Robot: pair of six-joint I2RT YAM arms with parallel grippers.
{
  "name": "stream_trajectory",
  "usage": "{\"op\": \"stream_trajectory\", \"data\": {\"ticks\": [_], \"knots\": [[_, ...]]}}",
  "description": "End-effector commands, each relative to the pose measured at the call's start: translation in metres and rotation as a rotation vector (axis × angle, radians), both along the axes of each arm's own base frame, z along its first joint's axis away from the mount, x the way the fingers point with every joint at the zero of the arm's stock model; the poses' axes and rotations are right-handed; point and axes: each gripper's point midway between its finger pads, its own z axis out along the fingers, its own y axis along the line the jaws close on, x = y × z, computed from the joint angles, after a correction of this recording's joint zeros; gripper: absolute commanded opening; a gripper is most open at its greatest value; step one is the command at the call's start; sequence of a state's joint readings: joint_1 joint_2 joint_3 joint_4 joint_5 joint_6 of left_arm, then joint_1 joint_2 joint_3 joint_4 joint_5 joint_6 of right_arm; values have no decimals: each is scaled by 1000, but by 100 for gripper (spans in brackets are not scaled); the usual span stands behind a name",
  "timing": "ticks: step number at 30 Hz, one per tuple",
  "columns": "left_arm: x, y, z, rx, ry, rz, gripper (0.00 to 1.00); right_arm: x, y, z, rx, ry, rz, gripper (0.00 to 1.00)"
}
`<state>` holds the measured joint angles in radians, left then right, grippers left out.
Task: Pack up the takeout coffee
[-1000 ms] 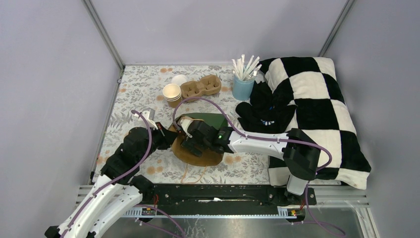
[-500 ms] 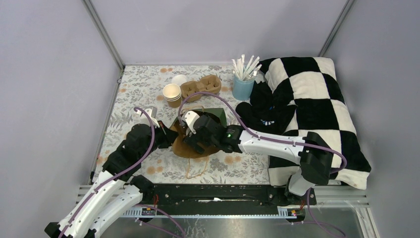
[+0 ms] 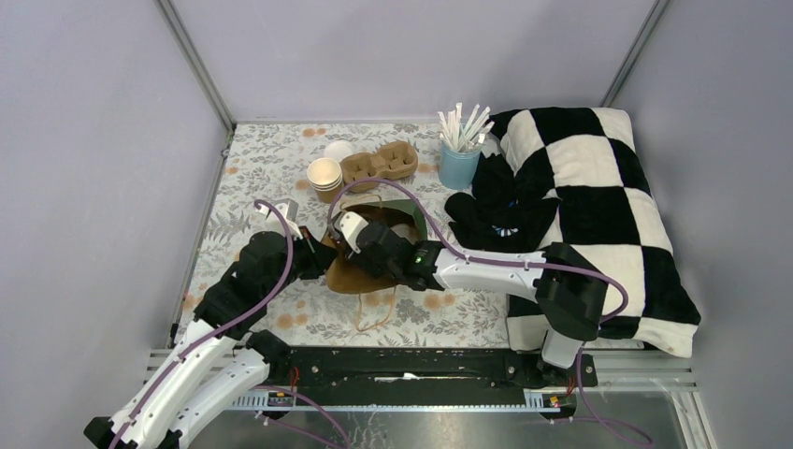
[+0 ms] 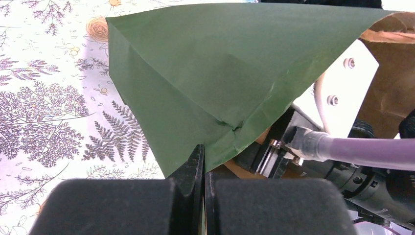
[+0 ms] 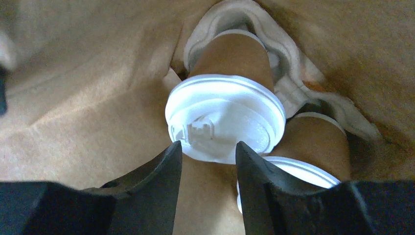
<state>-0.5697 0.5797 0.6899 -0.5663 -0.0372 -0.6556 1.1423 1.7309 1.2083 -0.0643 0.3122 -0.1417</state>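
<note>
Right wrist: right end effector (image 5: 209, 149), jaws apart, inside paper bag (image 5: 73, 98)

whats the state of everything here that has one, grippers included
left gripper: shut on the paper bag's edge
right gripper: open, inside the bag, at a cup lid
paper bag: mouth held open
two lidded coffee cups: lids on, seated in a pulp carrier inside the bag
stacked paper cups: upright, unlidded, on the table
loose white lid: on the table
second carrier: empty
blue cup: upright, holding straws
</note>
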Motion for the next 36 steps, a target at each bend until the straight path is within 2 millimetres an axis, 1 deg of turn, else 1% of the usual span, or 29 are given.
{"op": "stream_trajectory", "data": {"ticks": [1,5,7,9,12,17,19,21,24,25,27,28,30,32,35,36], "knots": [[-1,-7,14,-35,-17,-29,0,20,28,32,141,-76,-18,50],[-3,-11,14,-45,-13,-54,0,20,40,36,185,-64,-9,51],[-4,-12,13,-44,-10,-60,0,24,40,37,192,-69,-34,55],[-4,-13,14,-45,-9,-65,0,32,38,37,192,-87,-86,55],[-5,-14,14,-44,-8,-71,0,35,43,37,216,-90,-104,50],[-6,-12,12,-36,-1,-67,0,38,55,22,242,-60,-127,46],[-6,-10,12,-35,-1,-61,0,39,62,23,261,-51,-118,41],[-6,-8,13,-32,-4,-50,0,38,66,27,265,-35,-118,39],[-5,-7,25,-34,-25,-47,0,35,62,32,253,-32,-106,43],[-4,-8,36,-41,-41,-53,0,35,59,33,235,-33,-108,45],[-3,-12,47,-45,-37,-65,0,31,53,33,189,-26,-89,47],[-4,-13,50,-45,-26,-72,0,28,52,37,185,-20,-72,47],[-5,-19,57,-55,3,-92,0,20,44,37,144,12,-50,47],[-7,-23,60,-63,25,-108,0,17,37,41,127,34,-73,45],[-9,-22,67,-85,30,-101,0,12,28,48,92,62,-87,45],[-10,-21,68,-89,37,-92,0,11,27,54,75,69,-88,47]]}}
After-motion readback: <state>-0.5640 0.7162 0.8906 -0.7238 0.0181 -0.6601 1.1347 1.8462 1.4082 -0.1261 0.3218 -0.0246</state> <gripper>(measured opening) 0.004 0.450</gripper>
